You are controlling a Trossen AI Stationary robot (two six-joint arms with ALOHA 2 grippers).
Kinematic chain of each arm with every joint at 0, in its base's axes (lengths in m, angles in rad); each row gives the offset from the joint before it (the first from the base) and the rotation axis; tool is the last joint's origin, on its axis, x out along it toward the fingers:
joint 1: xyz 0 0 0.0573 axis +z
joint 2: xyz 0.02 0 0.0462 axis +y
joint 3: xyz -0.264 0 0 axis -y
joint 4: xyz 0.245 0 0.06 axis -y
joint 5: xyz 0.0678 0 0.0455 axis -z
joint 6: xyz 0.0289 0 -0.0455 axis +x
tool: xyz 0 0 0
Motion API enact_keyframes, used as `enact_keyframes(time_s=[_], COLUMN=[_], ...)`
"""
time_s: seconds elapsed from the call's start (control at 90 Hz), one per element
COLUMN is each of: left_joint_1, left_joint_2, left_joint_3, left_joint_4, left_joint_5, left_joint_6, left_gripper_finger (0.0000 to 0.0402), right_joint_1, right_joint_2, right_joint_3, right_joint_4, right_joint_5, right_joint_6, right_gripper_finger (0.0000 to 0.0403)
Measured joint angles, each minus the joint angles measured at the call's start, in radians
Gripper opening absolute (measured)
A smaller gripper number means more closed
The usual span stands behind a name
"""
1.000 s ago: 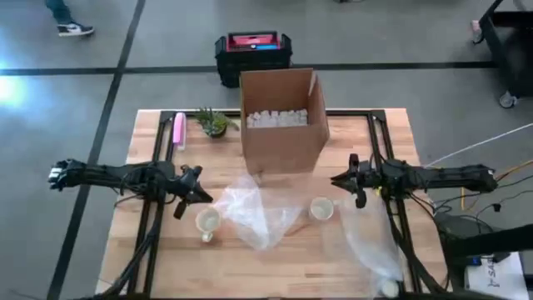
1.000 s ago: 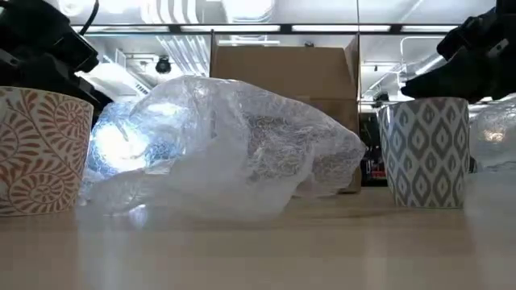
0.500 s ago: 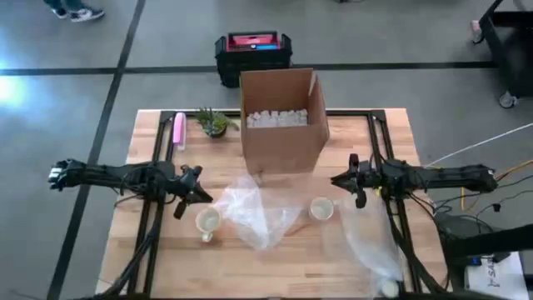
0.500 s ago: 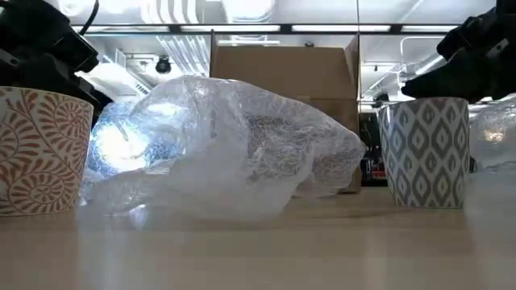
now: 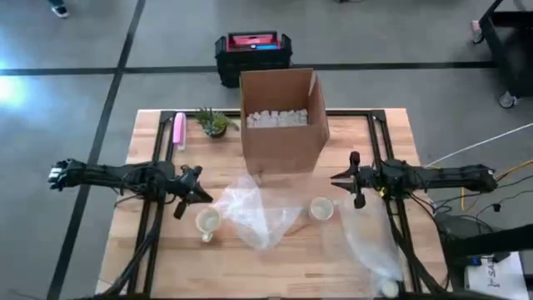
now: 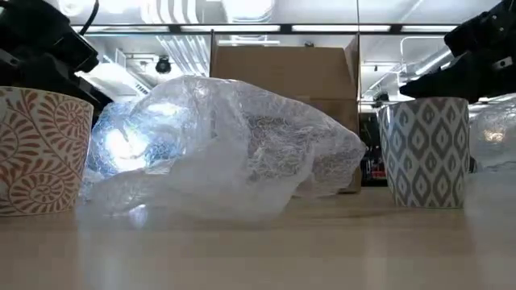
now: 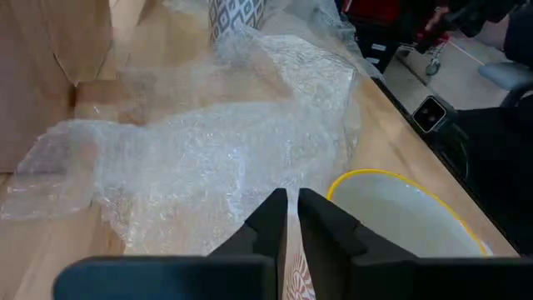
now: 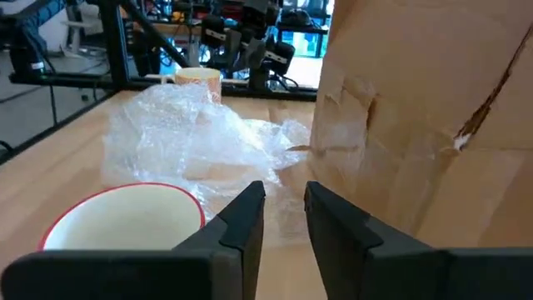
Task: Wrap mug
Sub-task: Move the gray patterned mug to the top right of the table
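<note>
The left gripper (image 5: 185, 193) hovered above the table (image 5: 275, 267), its fingers (image 7: 265, 223) almost together with only a thin slit between them, gripping nothing and touching nothing. Just ahead of and below those fingers stood the orange-patterned mug (image 5: 206, 222), its yellow-edged rim beside the fingertips in the left wrist view, and the crumpled bubble wrap (image 5: 258, 210) lay spread just beyond them. The right gripper (image 5: 351, 179) hung over the table as well, its fingers (image 8: 243, 218) set a narrow gap apart and empty. The grey-patterned mug (image 5: 321, 208) stood upright just below and to one side of those fingers, untouched, with the cardboard box (image 5: 281, 117) close ahead of them.
</note>
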Motion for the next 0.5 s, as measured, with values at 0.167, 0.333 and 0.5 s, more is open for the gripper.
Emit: enact_keyframes(time_s=[0.167, 0.333, 0.5], left_joint_1=[0.000, 0.000, 0.000], left_joint_2=[0.000, 0.000, 0.000], left_joint_3=[0.000, 0.000, 0.000], left_joint_4=[0.000, 0.000, 0.000], left_joint_5=[0.000, 0.000, 0.000], left_joint_6=[0.000, 0.000, 0.000], left_gripper_finger=[0.0020, 0.0020, 0.0020], right_joint_1=[0.000, 0.000, 0.000], right_joint_2=[0.000, 0.000, 0.000], right_joint_3=[0.000, 0.000, 0.000], right_joint_4=[0.000, 0.000, 0.000], right_joint_5=[0.000, 0.000, 0.000], right_joint_6=[0.000, 0.000, 0.000], right_gripper_finger=[0.0085, 0.0081, 0.0068])
